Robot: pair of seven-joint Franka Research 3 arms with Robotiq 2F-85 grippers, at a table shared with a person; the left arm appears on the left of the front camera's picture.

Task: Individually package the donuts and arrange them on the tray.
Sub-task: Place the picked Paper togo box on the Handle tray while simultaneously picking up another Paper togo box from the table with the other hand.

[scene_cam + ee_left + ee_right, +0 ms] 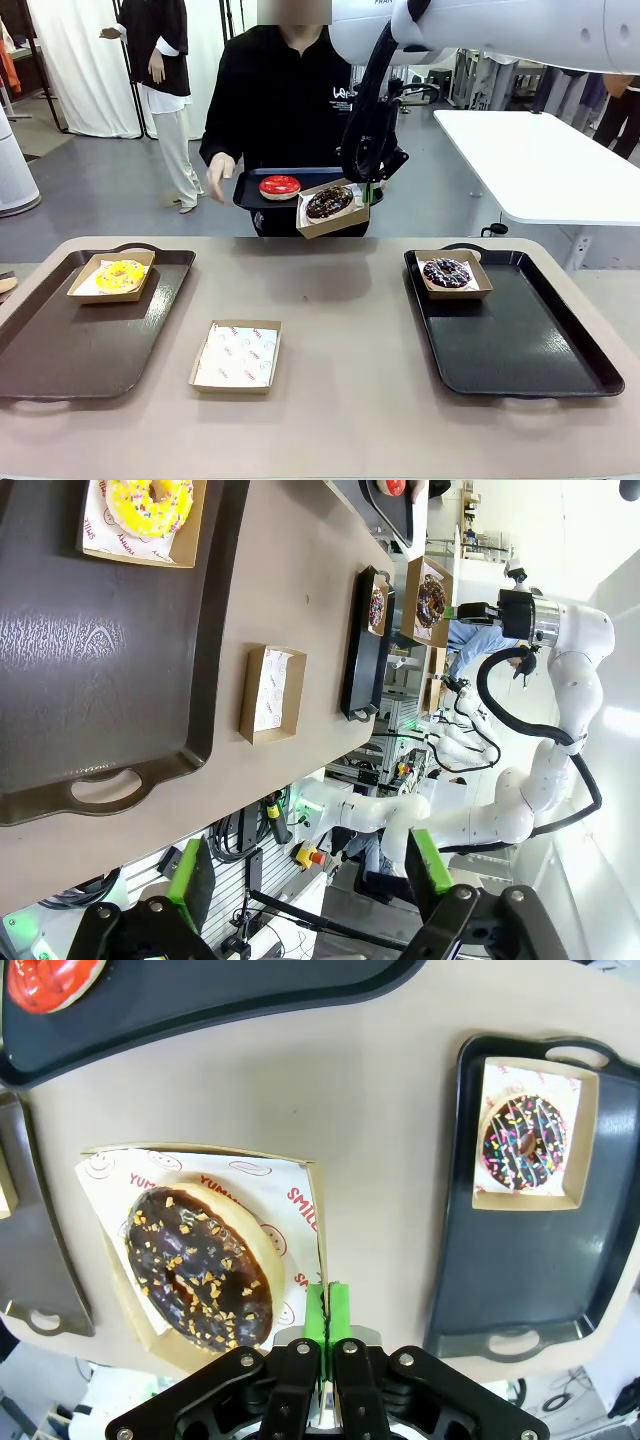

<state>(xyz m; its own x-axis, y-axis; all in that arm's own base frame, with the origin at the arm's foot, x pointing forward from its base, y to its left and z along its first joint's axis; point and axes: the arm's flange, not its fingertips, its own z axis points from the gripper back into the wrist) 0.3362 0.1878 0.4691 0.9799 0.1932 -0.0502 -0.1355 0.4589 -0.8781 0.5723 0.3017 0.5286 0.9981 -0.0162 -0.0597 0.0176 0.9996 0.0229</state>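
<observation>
A tan table (350,400) fills the foreground. On it, the left tray (60,350) carries the yellow donut (120,275) in its carton, the right tray (540,350) the sprinkled purple donut (447,272). A person (280,100) holds a third tray (250,192) bearing the red donut (280,186). An empty box (237,356) lies between the table's trays. The right gripper (325,1305), clamped on a lined box (332,226) by its rim, holds the chocolate donut (329,202) aloft beside that third tray. The left gripper (310,872) gapes wide, empty.
</observation>
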